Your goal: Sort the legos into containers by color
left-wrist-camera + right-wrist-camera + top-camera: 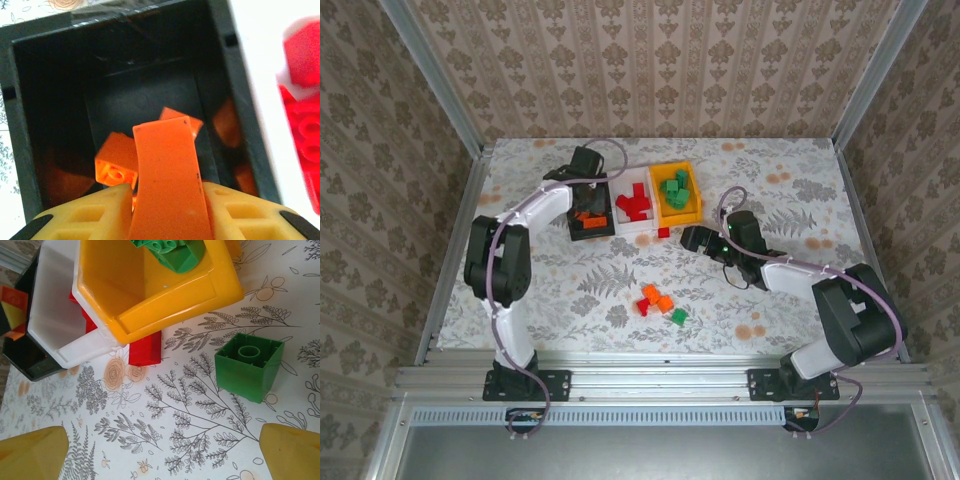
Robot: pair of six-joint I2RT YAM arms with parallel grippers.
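From above, the table (790,290) is carrying three bins in a row toward its far edge, and most of the sorting is looking done. The black bin (590,236) is holding orange bricks, the white bin (635,230) red ones, and the orange-yellow bin (677,221) green ones. The left gripper (586,195) is hanging over the black bin. The right gripper (688,238) is hovering above the table, just in front of the orange-yellow bin's near right corner. A small cluster (658,303) of orange, red and green bricks is waiting unsorted, well apart from the bins, toward the middle of the near edge. In the left wrist view, the jaws are standing partly closed and gripping an orange brick (165,170) above the black bin's inside, with other orange bricks lying below; a release is likely coming here. In the right wrist view, the fingers (30,452) are standing wide apart and holding nothing. A green brick (249,365) is sitting untouched on the table ahead of them, and a stray red brick (145,347) is lying against the near walls where the white and orange-yellow bins are meeting.
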